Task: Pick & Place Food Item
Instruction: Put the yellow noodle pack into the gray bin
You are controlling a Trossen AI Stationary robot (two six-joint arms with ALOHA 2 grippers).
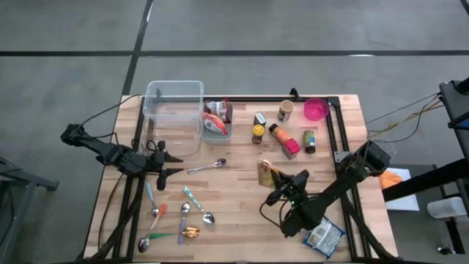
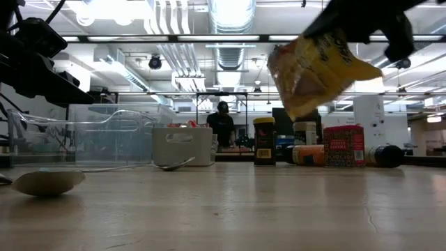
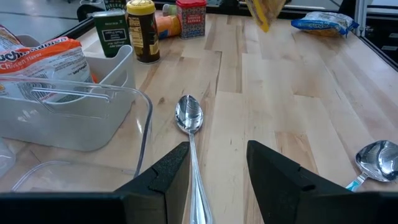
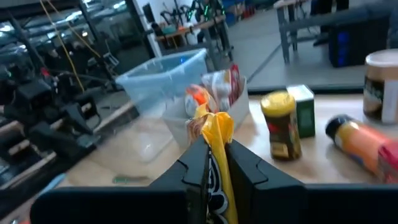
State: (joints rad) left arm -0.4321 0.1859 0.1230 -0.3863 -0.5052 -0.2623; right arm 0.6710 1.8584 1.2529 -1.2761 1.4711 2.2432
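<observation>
A yellow snack packet [image 2: 313,70] hangs in the air over the table's middle right, with my right gripper [image 1: 280,179] shut on it; it also shows in the high view as the packet [image 1: 267,173]. At the table's left my left gripper [image 1: 176,163] stands open with nothing in it. A metal spoon [image 3: 189,116] lies on the table just ahead of its fingers. A clear plastic tub [image 1: 174,108] rests on the far left of the table. Beside it stands a small grey bin [image 1: 218,129] holding food packets. My right gripper pinches an edge of the yellow packet [image 4: 217,129] between its two fingers, which run about level. The packet is lifted clear of the table and hangs tilted below the fingers [image 2: 362,21].
Along the far side stand jars and bottles [image 1: 258,133], an orange bottle lying down [image 1: 282,139] and a pink bowl [image 1: 316,110]. A blue and white packet [image 1: 324,237] lies at the near right. Several spoons [image 1: 192,214] lie at the near left.
</observation>
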